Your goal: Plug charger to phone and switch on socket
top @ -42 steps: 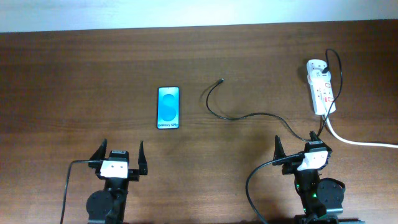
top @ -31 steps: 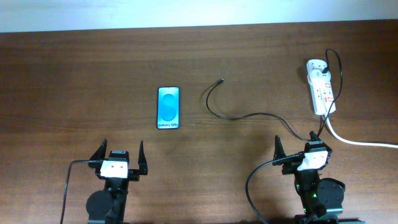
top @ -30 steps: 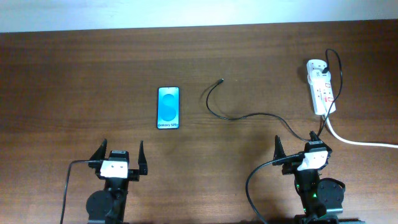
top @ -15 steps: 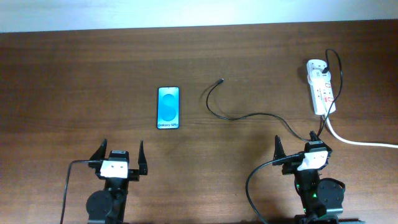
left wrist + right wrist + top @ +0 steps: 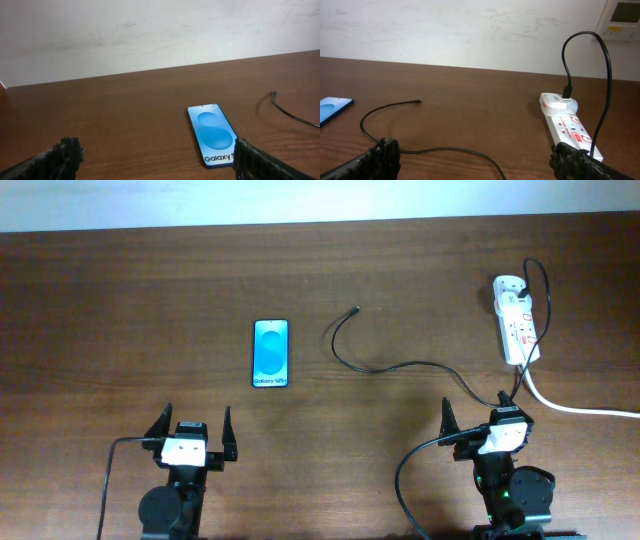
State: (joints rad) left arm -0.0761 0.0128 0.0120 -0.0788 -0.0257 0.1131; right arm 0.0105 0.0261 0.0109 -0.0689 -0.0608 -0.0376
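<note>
Overhead: a flat, rectangular, black-framed phone (image 5: 271,353) with a bright blue screen lies face up on the brown wooden worktop (image 5: 120,290), left of centre. To its right and apart from it rests the small black plug tip (image 5: 358,309) of the thin black charger cable (image 5: 410,364). The cable curls back toward the arms and then runs right, up to the elongated white plastic power strip (image 5: 517,325) on the far right. A white plug block (image 5: 510,284) sits in the strip's far end, and a thick white cord (image 5: 580,409) leaves its near end toward the right edge. The left tool (image 5: 196,413) stands at the near edge, spread wide and empty; the phone lies well ahead of it, a little to the right. The right tool (image 5: 482,406) is likewise wide and empty. The charger cable passes just in front of it, and the power strip lies well ahead, slightly to the right.

Left wrist: the two dark fingers show only at the lower corners, wide apart. The phone lies ahead between them, nearer the right finger and touching neither. The plug tip shows beyond it to the right.

Right wrist: the fingers are again at the lower corners, far apart. The power strip lies ahead above the right finger, with the black cable arching up out of the plug block. The plug tip lies ahead to the left, well apart from the phone's corner at the left edge.
</note>
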